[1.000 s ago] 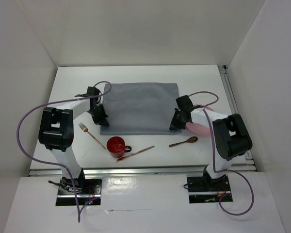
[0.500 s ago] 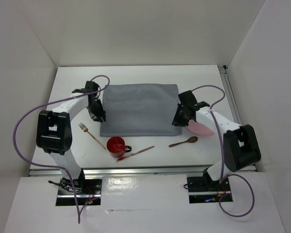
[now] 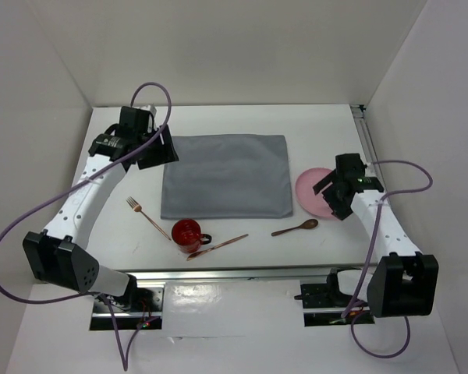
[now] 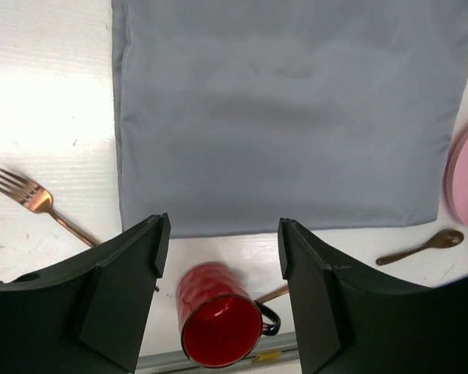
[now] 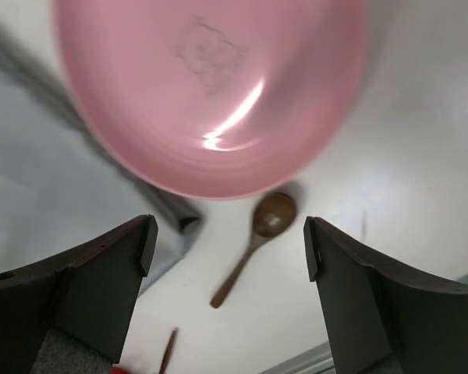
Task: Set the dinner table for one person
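Note:
The dinner table (image 3: 242,125) is a white tabletop with a grey placemat (image 3: 225,176) spread flat at its middle. My left gripper (image 3: 154,153) hovers open and empty over the mat's far left corner. Its wrist view looks down on the mat (image 4: 288,117), a copper fork (image 4: 30,201) and a red mug (image 4: 218,323) between the fingers' line of sight. My right gripper (image 3: 334,198) hangs open and empty above a pink plate (image 3: 310,192) right of the mat. Below it lie the plate (image 5: 210,86) and a brown spoon (image 5: 257,238).
Along the near edge sit the fork (image 3: 145,215), the mug (image 3: 186,234), a copper knife (image 3: 218,245) and the spoon (image 3: 296,227). White walls close in the table on three sides. A metal rail (image 3: 218,274) runs along the front.
Both grippers opened, letting go of the placemat's near corners. The left arm rose and swung to the mat's far left corner; the right arm drew back right over the pink plate.

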### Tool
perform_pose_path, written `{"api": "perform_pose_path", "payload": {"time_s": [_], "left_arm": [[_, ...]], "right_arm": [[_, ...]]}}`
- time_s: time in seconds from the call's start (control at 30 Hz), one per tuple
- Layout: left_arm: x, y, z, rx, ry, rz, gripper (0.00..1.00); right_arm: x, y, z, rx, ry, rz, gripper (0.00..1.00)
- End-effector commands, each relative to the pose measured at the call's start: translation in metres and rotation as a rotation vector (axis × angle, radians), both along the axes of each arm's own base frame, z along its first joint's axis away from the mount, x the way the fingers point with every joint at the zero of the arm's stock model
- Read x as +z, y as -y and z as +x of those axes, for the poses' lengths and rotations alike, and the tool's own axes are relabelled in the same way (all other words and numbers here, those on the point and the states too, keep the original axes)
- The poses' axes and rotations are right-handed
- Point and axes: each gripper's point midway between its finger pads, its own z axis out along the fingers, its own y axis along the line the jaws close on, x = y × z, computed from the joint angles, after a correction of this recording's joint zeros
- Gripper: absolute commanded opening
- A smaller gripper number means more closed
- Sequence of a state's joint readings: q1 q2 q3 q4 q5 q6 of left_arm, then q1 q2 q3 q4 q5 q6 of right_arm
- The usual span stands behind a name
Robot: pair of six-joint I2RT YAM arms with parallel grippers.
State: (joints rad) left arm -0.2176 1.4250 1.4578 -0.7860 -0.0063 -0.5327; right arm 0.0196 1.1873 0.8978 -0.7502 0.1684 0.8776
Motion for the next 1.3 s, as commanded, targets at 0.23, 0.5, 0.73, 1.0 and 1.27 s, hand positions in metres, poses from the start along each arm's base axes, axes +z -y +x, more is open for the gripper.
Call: {"api": "perform_pose_path", "payload": {"time_s": [0.23,0.5,0.73,1.0,1.27], "left_arm": [[-0.023,0.016,-0.029,-0.088,-0.071,0.022,0.76],[-0.023,0.015,-0.029,-0.091,-0.066,0.043,0.77],[-0.021,0.015,-0.03,-0.091,-0.066,0.043,0.77],[0.008,0.014,-0.027,-0.119,-0.009,0.078,0.8],[0.015,0.013,-0.029,-0.112,0.007,0.068,0.81]], "right_arm": [[-0.045,0.022,-0.018,-0.184,-0.044,0.079,0.88],[-0.083,0.022,-0.003,-0.219,-0.109,0.113,0.83],[-0.084,0.029,0.011,-0.25,-0.081,0.095,0.41],[0.01,0.053,0.054,-0.147,0.222,-0.074,0.0],[0.059,-0.003,0.098,0.143,0.278,-0.025,0.0]]}}
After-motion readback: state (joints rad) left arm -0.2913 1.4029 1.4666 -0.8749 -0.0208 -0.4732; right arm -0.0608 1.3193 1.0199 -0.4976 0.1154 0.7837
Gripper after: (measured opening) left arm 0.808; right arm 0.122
